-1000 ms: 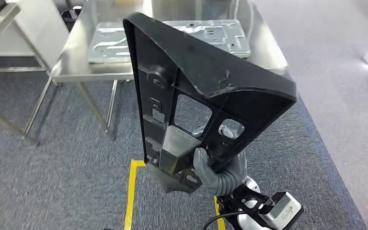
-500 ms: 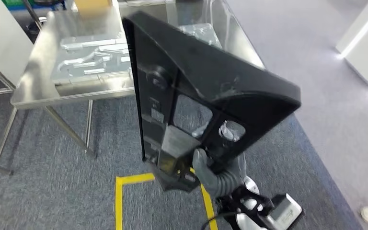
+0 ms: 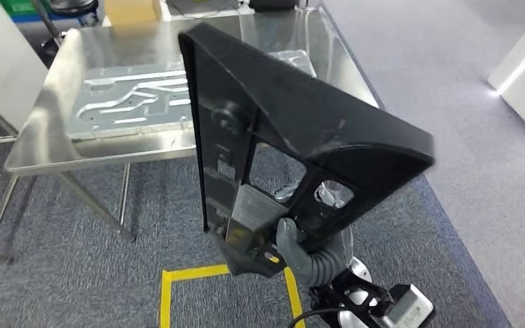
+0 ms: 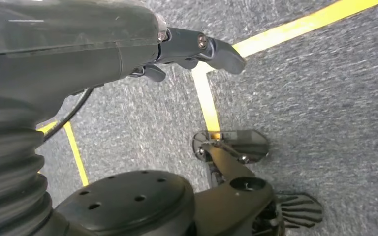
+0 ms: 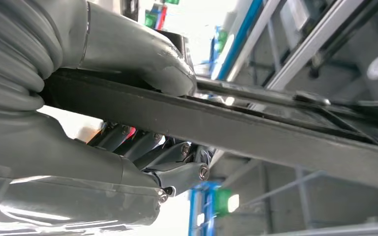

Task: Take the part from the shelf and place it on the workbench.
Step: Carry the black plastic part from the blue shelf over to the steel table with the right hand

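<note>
The part (image 3: pixel 294 130), a big black moulded panel with ribs, cut-out windows and a raised rim, stands nearly upright in the air in front of the robot, carried by its narrow lower end. The right hand (image 3: pixel 301 249) is clamped on that end: in the head view the grey thumb presses the inner ribbed face beside a small window, and in the right wrist view the thumb (image 5: pixel 142 54) lies on one face of the panel's edge (image 5: pixel 256 130) while the darker fingers (image 5: pixel 177 169) close on the other face. The left hand (image 4: pixel 187 46) hangs over the carpet with nothing in it, its fingers loosely apart.

By its look the part is stiff plastic, light for its size but long and top-heavy, so held this low it will likely want to lever and swing. The rim and the ribs beside the windows seem the surest places to grip; the smooth outer skin looks slippery.

Ahead is the workbench (image 3: pixel 41 147), of shiny steel, with a pressed metal sheet (image 3: pixel 130 102) covering much of its near half and reaching close to the near edge. The panel hides its right near corner.

The head view gives the panel's pose and the bench. The right wrist view gives the pinch on both faces. The left wrist view adds the yellow floor tape (image 4: pixel 204 98).
</note>
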Available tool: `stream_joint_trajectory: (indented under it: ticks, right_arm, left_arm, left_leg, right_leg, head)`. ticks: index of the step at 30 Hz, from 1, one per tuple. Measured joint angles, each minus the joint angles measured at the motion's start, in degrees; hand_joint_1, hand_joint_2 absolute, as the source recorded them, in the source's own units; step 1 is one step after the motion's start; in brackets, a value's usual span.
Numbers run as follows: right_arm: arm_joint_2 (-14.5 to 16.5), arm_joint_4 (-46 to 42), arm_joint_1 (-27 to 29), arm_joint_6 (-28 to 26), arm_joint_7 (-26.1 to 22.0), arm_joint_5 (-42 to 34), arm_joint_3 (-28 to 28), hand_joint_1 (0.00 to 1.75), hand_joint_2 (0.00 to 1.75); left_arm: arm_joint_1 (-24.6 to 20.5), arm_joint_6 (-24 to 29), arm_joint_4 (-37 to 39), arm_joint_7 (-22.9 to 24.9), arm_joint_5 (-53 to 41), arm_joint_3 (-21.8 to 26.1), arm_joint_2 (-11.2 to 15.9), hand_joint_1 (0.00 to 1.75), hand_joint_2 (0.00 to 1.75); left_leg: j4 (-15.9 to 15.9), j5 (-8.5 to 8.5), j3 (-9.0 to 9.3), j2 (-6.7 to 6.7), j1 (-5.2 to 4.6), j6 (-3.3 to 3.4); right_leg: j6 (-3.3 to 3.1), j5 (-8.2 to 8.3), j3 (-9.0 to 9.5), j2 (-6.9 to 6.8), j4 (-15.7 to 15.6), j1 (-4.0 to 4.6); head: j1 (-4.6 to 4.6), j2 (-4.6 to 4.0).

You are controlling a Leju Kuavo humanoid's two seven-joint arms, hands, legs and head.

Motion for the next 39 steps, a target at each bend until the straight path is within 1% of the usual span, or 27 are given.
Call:
stream_joint_trajectory:
  ticks: [2, 4, 5, 7, 8, 9, 10, 12, 13, 14, 16, 19, 20, 22, 23, 24, 25, 27, 28, 29, 30, 33, 34, 35, 37, 38, 39]
  right_arm:
    - [0.04, -0.07, 0.03, -0.03, 0.03, 0.15, 0.0, 1.75, 1.75]
    - [0.11, -0.11, -0.03, -0.03, -0.03, 0.26, 0.0, 1.75, 1.75]
    - [0.13, -0.12, -0.03, -0.03, -0.05, 0.32, 0.0, 1.75, 1.75]
    - [0.13, -0.1, 0.01, -0.03, -0.08, 0.44, 0.0, 1.75, 1.75]
    - [0.13, -0.08, 0.06, -0.03, -0.08, 0.49, 0.0, 1.75, 1.75]
    - [0.13, -0.07, 0.09, -0.03, -0.08, 0.51, 0.0, 1.75, 1.75]
    - [0.13, -0.06, 0.11, -0.04, -0.08, 0.51, 0.0, 1.75, 1.75]
    - [0.13, -0.05, 0.11, -0.05, -0.08, 0.51, 0.0, 1.75, 1.75]
    - [0.13, -0.05, 0.1, -0.05, -0.08, 0.52, 0.0, 1.75, 1.75]
    - [0.13, -0.05, 0.09, -0.05, -0.08, 0.52, 0.0, 1.75, 1.75]
    - [0.13, -0.07, 0.08, -0.08, -0.06, 0.54, 0.0, 1.75, 1.75]
    - [0.18, -0.2, -0.03, -0.22, -0.08, 0.55, 0.0, 1.75, 1.75]
    - [0.19, -0.22, -0.07, -0.24, -0.1, 0.56, 0.0, 1.75, 1.75]
    - [0.16, -0.2, 0.02, -0.24, -0.11, 0.56, 0.0, 1.75, 1.75]
    - [0.15, -0.18, 0.15, -0.26, -0.09, 0.56, 0.0, 1.75, 1.75]
    - [0.14, -0.15, 0.28, -0.28, -0.06, 0.56, 0.0, 1.75, 1.75]
    - [0.13, -0.11, 0.35, -0.31, -0.03, 0.56, 0.0, 1.75, 1.75]
    - [0.13, -0.03, 0.41, -0.32, 0.02, 0.55, 0.0, 1.75, 1.75]
    - [0.13, 0.02, 0.43, -0.32, 0.04, 0.55, 0.0, 1.75, 1.75]
    - [0.12, 0.08, 0.51, -0.32, 0.04, 0.54, 0.0, 1.75, 1.75]
    - [0.11, 0.19, 0.58, -0.32, 0.05, 0.54, 0.0, 1.75, 1.75]
    - [0.16, 0.5, 0.79, -0.36, 0.06, 0.54, 0.01, 1.75, 1.75]
    - [0.22, 0.55, 0.82, -0.35, 0.06, 0.55, 0.01, 1.75, 1.75]
    - [0.29, 0.57, 0.84, -0.33, 0.05, 0.55, 0.02, 1.75, 1.75]
    - [0.41, 0.74, 0.92, -0.32, 0.05, 0.56, 0.03, 1.75, 1.75]
    - [0.43, 0.87, 1.0, -0.32, 0.05, 0.55, 0.03, 1.75, 1.75]
    - [0.44, 0.99, 1.1, -0.31, 0.07, 0.52, 0.04, 1.75, 1.75]
  left_arm:
    - [-0.13, -0.01, -0.01, -0.02, 0.0, 0.01, 0.02, 0.0, 1.75]
    - [-0.26, -0.04, -0.01, -0.07, 0.0, 0.01, 0.02, 0.0, 1.75]
    - [-0.34, -0.09, -0.01, -0.09, 0.0, 0.01, 0.02, 0.0, 1.75]
    - [-0.36, -0.15, -0.01, -0.1, -0.01, 0.01, 0.02, 0.0, 1.75]
    - [-0.28, -0.16, -0.01, -0.1, -0.02, 0.01, 0.02, 0.0, 1.75]
    - [-0.17, -0.17, -0.01, -0.1, -0.03, 0.01, 0.02, 0.0, 1.75]
    - [-0.08, -0.18, 0.0, -0.1, -0.04, 0.01, 0.02, 0.0, 1.75]
    - [-0.06, -0.25, -0.01, -0.1, -0.08, 0.02, 0.08, 0.0, 1.75]
    - [-0.14, -0.29, -0.01, -0.1, -0.09, 0.02, 0.14, 0.0, 1.75]
    - [-0.22, -0.32, -0.01, -0.1, -0.1, 0.02, 0.2, 0.0, 1.75]
    - [-0.24, -0.34, -0.01, -0.11, -0.1, 0.02, 0.26, 0.0, 1.75]
    - [-0.24, -0.34, -0.01, -0.14, -0.11, 0.02, 0.17, 0.0, 1.75]
    - [-0.32, -0.34, -0.01, -0.15, -0.12, 0.01, 0.14, 0.0, 1.75]
    - [-0.43, -0.34, -0.01, -0.16, -0.15, 0.01, 0.15, 0.0, 1.75]
    - [-0.42, -0.34, -0.01, -0.16, -0.17, 0.01, 0.15, 0.0, 1.75]
    - [-0.37, -0.35, -0.01, -0.16, -0.2, 0.01, 0.15, 0.0, 1.75]
    - [-0.33, -0.36, -0.01, -0.16, -0.23, 0.01, 0.15, 0.0, 1.75]
    - [-0.28, -0.42, -0.01, -0.16, -0.29, 0.01, 0.14, 0.0, 1.75]
    - [-0.3, -0.44, -0.01, -0.16, -0.32, 0.01, 0.15, 0.0, 1.75]
    - [-0.32, -0.46, -0.01, -0.16, -0.34, 0.01, 0.15, 0.0, 1.75]
    - [-0.35, -0.49, -0.01, -0.15, -0.37, 0.01, 0.16, 0.0, 1.75]
    - [-0.45, -0.55, -0.01, -0.03, -0.56, 0.01, 0.17, 0.0, 1.75]
    - [-0.51, -0.57, -0.01, -0.01, -0.62, 0.01, 0.17, 0.0, 1.75]
    - [-0.57, -0.59, -0.01, 0.01, -0.64, 0.0, 0.17, 0.0, 1.75]
    - [-0.49, -0.64, -0.01, 0.02, -0.66, -0.01, 0.17, 0.0, 1.75]
    - [-0.34, -0.69, -0.01, 0.02, -0.63, 0.0, 0.17, 0.0, 1.75]
    - [-0.22, -0.76, -0.01, 0.01, -0.63, 0.01, 0.17, 0.0, 1.75]
  left_leg:
    - [0.09, -0.11, 0.37, 0.09, 0.07, -0.71]
    - [3.01, -0.68, -0.67, 0.1, 0.21, -1.04]
    - [5.93, -1.65, -2.34, 0.08, 0.23, -1.11]
    - [12.66, -4.51, -6.95, 0.08, 0.18, -1.07]
    - [14.82, -5.42, -8.94, 0.08, 0.15, -1.01]
    - [15.21, -5.11, -10.14, 0.08, 0.07, -0.79]
    - [13.84, -3.5, -10.47, 0.07, -0.07, -0.4]
    - [7.58, 1.95, -9.25, 0.06, -0.67, 0.92]
    - [4.8, 3.38, -8.67, 0.06, -1.02, 1.47]
    - [2.95, 4.28, -8.25, 0.04, -1.31, 1.9]
    - [1.8, 4.47, -8.12, -0.02, -1.58, 2.24]
    - [0.07, 6.0, -6.83, 0.09, -0.87, 2.57]
    - [-0.42, 6.24, -6.4, 0.15, -0.64, 2.63]
    - [-0.57, 6.13, -6.13, 0.19, -0.64, 2.71]
    - [-0.52, 5.97, -6.04, 0.19, -0.58, 2.64]
    - [-0.44, 5.73, -5.91, 0.18, -0.47, 2.5]
    - [-0.31, 5.45, -5.71, 0.16, -0.29, 2.27]
    - [0.12, 4.61, -5.21, 0.11, 0.09, 1.57]
    - [0.49, 4.11, -5.12, 0.07, 0.13, 1.1]
    - [0.69, 3.67, -5.11, 0.06, 0.1, 0.65]
    - [0.71, 3.26, -5.1, 0.07, 0.06, 0.21]
    - [0.56, 2.22, -4.38, 0.26, 0.26, -0.86]
    - [1.76, 1.62, -4.63, 0.29, 0.35, -1.04]
    - [4.21, 0.67, -5.66, 0.29, 0.39, -1.12]
    - [12.39, -1.72, -10.47, 0.26, 0.37, -1.06]
    - [16.2, -2.31, -13.23, 0.25, 0.34, -0.99]
    - [18.35, -1.79, -15.36, 0.25, 0.28, -0.83]
  right_leg:
    - [-1.07, -0.45, 0.48, 0.35, -0.13, 0.07]
    - [-1.94, -1.02, 1.36, 0.48, -0.43, 0.06]
    - [-2.29, -1.29, 1.73, 0.51, -0.52, 0.14]
    - [-2.84, -1.89, 2.26, 0.59, -0.52, 0.53]
    - [-3.03, -2.2, 2.58, 0.69, -0.52, 0.8]
    - [-3.19, -2.54, 3.0, 0.84, -0.51, 1.09]
    - [-3.3, -2.87, 3.51, 1.0, -0.5, 1.38]
    - [-3.4, -3.46, 4.53, 1.18, -0.52, 1.77]
    - [-3.36, -3.65, 4.77, 1.21, -0.5, 1.83]
    - [-3.21, -3.78, 4.84, 1.23, -0.48, 1.8]
    - [-2.7, -3.92, 4.81, 1.27, -0.52, 1.68]
    - [-1.73, -5.16, 4.43, 1.15, 1.03, 1.71]
    - [-1.33, -6.46, 3.34, 1.09, 3.4, 1.56]
    - [-0.51, -9.51, -0.31, 0.97, 10.32, 0.87]
    - [-0.12, -10.2, -1.99, 0.89, 13.11, 0.46]
    - [0.26, -9.86, -2.86, 0.79, 14.18, 0.06]
    - [0.63, -8.44, -2.64, 0.65, 13.14, -0.31]
    - [1.32, -4.4, 0.34, 0.26, 6.39, -0.95]
    - [1.36, -3.23, 1.89, 0.17, 3.09, -1.0]
    - [1.19, -2.84, 2.91, 0.13, 0.93, -1.0]
    - [0.79, -3.24, 3.3, 0.16, 0.09, -0.83]
    - [-0.8, -4.25, 4.04, 0.44, -0.26, -0.51]
    - [-1.27, -4.58, 4.57, 0.48, -0.4, -0.5]
    - [-1.68, -4.96, 5.21, 0.49, -0.54, -0.47]
    - [-2.25, -6.05, 6.42, 0.38, -0.6, -0.09]
    - [-2.43, -6.65, 7.1, 0.39, -0.6, 0.18]
    - [-2.58, -7.3, 7.89, 0.42, -0.6, 0.45]
  head:
    - [-0.11, 0.01]
    - [-0.25, 0.01]
    - [-0.33, 0.01]
    - [-0.42, 0.01]
    - [-0.43, 0.0]
    - [-0.43, 0.0]
    - [-0.43, 0.0]
    - [-0.35, -0.01]
    - [-0.31, -0.01]
    - [-0.31, -0.01]
    - [-0.35, 0.01]
    - [-0.28, 0.01]
    - [-0.23, 0.01]
    - [-0.13, 0.01]
    - [-0.14, 0.0]
    - [-0.14, 0.0]
    - [-0.14, 0.0]
    - [-0.1, 0.01]
    - [-0.1, 0.01]
    - [-0.18, 0.01]
    - [-0.29, 0.0]
    - [-0.6, 0.01]
    - [-0.75, 0.01]
    - [-0.91, 0.01]
    - [-1.18, 0.01]
    - [-1.2, 0.01]
    - [-1.21, 0.0]
